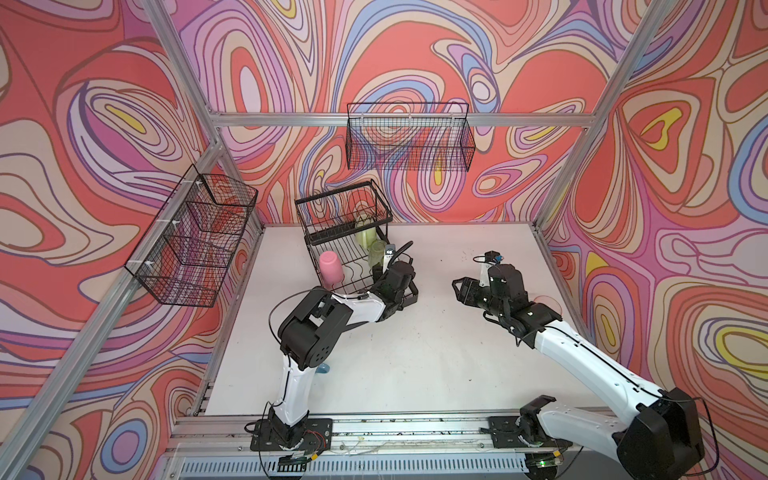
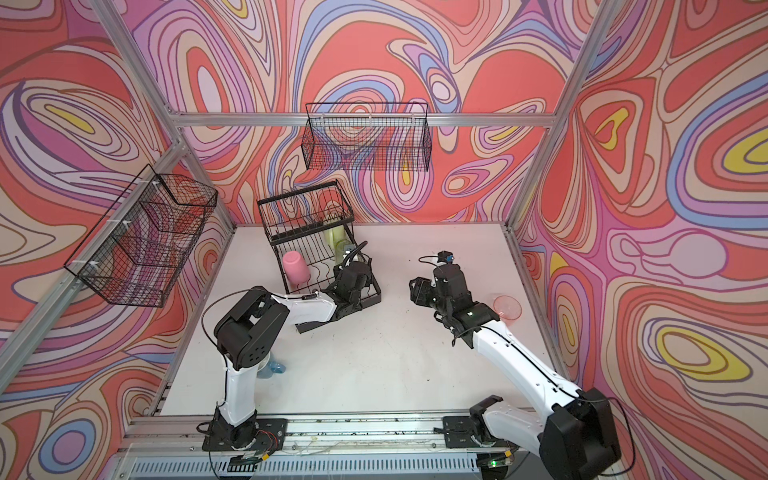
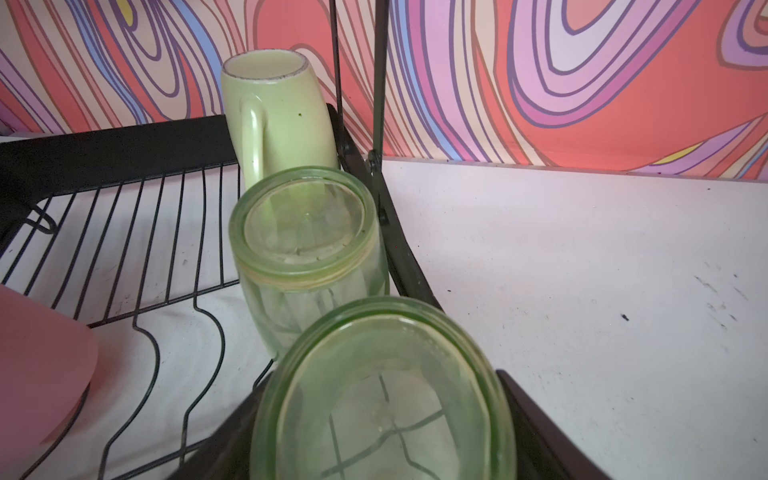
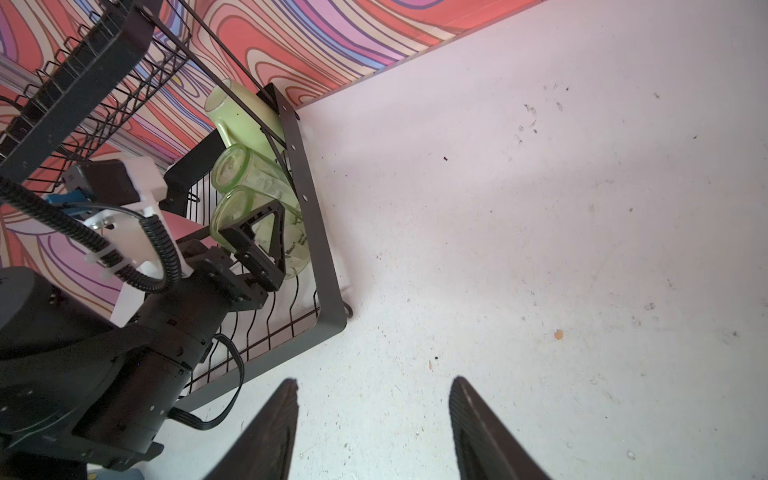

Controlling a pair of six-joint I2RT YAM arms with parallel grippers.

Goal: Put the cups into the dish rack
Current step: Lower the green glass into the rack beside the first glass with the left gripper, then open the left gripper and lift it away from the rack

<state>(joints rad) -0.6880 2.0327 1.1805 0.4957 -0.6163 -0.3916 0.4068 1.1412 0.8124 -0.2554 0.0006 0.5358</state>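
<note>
The black wire dish rack (image 1: 409, 296) (image 2: 372, 291) stands at the back left of the table. On its lower tray an opaque pink tumbler (image 1: 331, 268) (image 2: 296, 266) sits mouth down. Along the tray's right side stand a pale yellow-green mug (image 3: 282, 124) (image 4: 241, 120) and a clear green tumbler (image 3: 303, 232) (image 4: 249, 174). My left gripper (image 1: 380, 270) (image 3: 382, 395) is shut on a second clear green tumbler (image 3: 382, 424) (image 4: 297, 245) in that same row. My right gripper (image 1: 457, 289) (image 4: 374, 380) hangs open and empty over bare table. A clear pink tumbler (image 2: 508, 307) stands behind the right arm. A blue mug (image 2: 274, 368) shows under the left arm.
Two fine-mesh black baskets hang on the walls, one at the back (image 1: 409, 137) and one on the left (image 1: 195, 237). Aluminium frame posts border the white table (image 1: 436, 353). The arm bases sit on a rail (image 1: 415, 432) along the front edge.
</note>
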